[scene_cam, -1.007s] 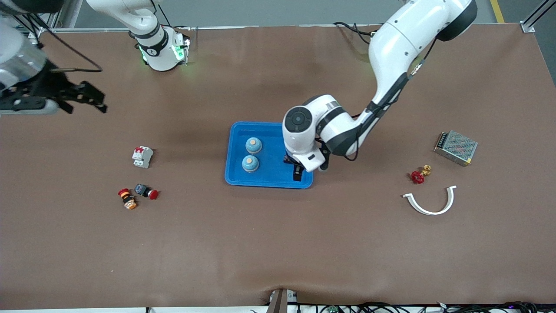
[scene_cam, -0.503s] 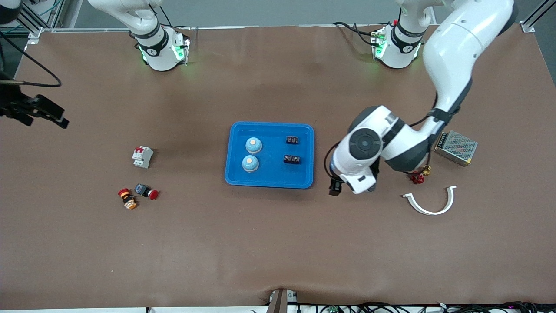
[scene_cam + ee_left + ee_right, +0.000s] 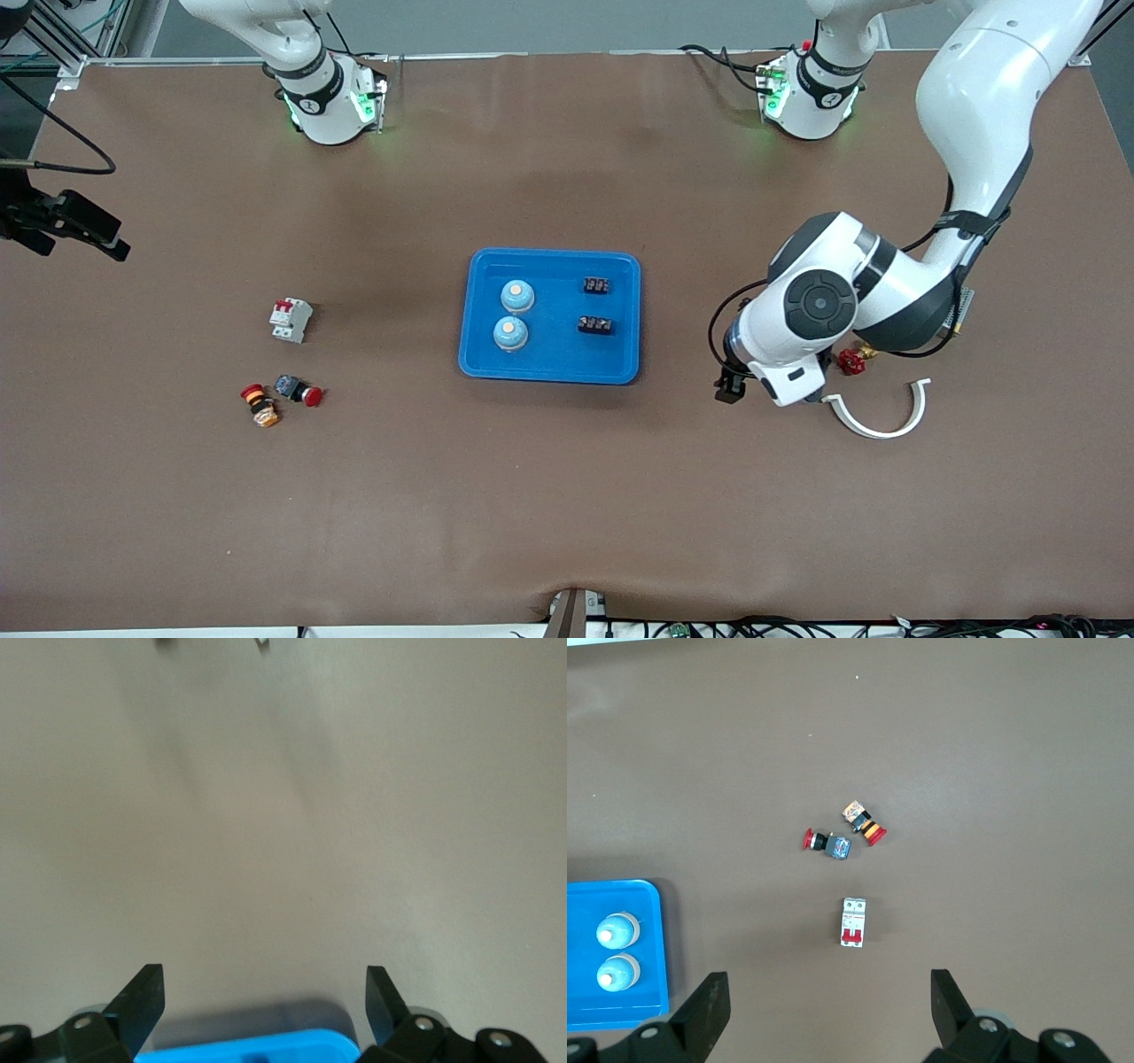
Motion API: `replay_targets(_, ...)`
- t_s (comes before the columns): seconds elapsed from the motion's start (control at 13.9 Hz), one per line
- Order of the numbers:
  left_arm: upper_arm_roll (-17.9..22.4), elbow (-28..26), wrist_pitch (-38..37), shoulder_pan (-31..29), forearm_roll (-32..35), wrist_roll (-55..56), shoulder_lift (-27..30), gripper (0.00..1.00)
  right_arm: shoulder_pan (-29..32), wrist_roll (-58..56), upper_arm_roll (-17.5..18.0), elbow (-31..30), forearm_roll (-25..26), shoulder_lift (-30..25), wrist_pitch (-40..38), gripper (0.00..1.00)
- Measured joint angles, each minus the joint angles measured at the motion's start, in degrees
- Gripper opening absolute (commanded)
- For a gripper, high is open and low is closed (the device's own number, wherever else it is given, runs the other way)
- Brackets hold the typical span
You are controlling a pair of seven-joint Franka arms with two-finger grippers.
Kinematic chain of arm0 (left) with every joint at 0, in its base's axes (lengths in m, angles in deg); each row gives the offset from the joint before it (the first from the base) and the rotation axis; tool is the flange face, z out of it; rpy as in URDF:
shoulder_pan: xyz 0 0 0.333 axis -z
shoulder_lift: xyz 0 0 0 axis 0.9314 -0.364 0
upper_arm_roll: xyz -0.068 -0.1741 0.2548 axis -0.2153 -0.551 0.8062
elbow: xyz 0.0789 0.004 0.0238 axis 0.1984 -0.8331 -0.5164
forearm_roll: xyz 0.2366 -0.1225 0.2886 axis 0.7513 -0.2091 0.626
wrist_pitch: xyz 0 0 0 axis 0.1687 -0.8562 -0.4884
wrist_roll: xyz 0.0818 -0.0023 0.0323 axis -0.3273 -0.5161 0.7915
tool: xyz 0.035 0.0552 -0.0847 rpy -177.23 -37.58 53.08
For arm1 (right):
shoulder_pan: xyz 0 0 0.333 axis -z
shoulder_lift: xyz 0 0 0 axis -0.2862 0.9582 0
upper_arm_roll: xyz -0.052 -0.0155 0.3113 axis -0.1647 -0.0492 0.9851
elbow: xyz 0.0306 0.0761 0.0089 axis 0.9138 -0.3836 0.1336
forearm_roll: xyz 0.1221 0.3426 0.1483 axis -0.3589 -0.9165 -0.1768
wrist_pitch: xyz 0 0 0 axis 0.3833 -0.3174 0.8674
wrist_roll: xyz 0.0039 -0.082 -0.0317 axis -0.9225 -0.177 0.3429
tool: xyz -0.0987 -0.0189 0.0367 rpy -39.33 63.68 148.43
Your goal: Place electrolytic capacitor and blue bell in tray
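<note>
Withdrawn from over the tray [image 3: 549,373] within the last second, the left gripper [image 3: 728,390] is now hung over bare brown table at about four o'clock from the tray, clock hours being read on the front view with twelve toward the robots' bases; its black fingers are spread apart and nothing is held, as is seen in the left wrist view [image 3: 264,979], where only a strip of the tray's rounded blue rim [image 3: 257,1050] is caught.

Nearest the front camera, a thin white plastic arc [image 3: 877,427] is laid flat at three o'clock from that gripper; a small red valve wheel with a brass stem [image 3: 852,361] is set at twelve o'clock from the arc, just beside it; at the right arm's end, two stubby push buttons [image 3: 260,405] [image 3: 299,390] are lain side by side, one red-capped, one orange-banded.

Farther off, the shallow glossy blue tray is found mid-table; two domed blue bells [image 3: 509,333] [image 3: 517,296] are stood upright in it, and two small black ribbed blocks [image 3: 597,325] [image 3: 596,285] are lain at three o'clock from the bells.

A white boxy circuit breaker with red levers [image 3: 290,319] is placed at nine o'clock from the tray, well apart; the right gripper [image 3: 75,232] is held high at ten o'clock from the breaker, fingers parted and empty [image 3: 826,979].
</note>
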Motion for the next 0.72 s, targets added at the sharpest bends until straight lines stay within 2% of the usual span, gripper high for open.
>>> replay_targets(0.22, 0.1, 0.0, -2.2, -1.6, 0.0, -4.9, 1.8, 1.00, 0.0, 0.0, 0.0, 0.2, 0.0, 0.6, 0.0, 1.00)
replay_targets(0.43, 2.2, 0.0, -3.8, -1.1, -0.5, -13.5, 3.7, 1.00, 0.0, 0.0, 0.0, 0.2, 0.0, 1.1, 0.0, 1.00)
replay_targets(0.58, 7.1, 0.0, -3.8, 1.0, -4.2, -20.5, 5.8, 1.00, 0.0, 0.0, 0.0, 0.3, 0.0, 1.5, 0.0, 1.00)
replay_targets(0.72, 14.3, 0.0, -3.8, 4.0, -9.3, -29.2, 9.0, 1.00, 0.4, 0.0, 0.1, 0.3, 0.0, 1.7, 0.0, 1.00)
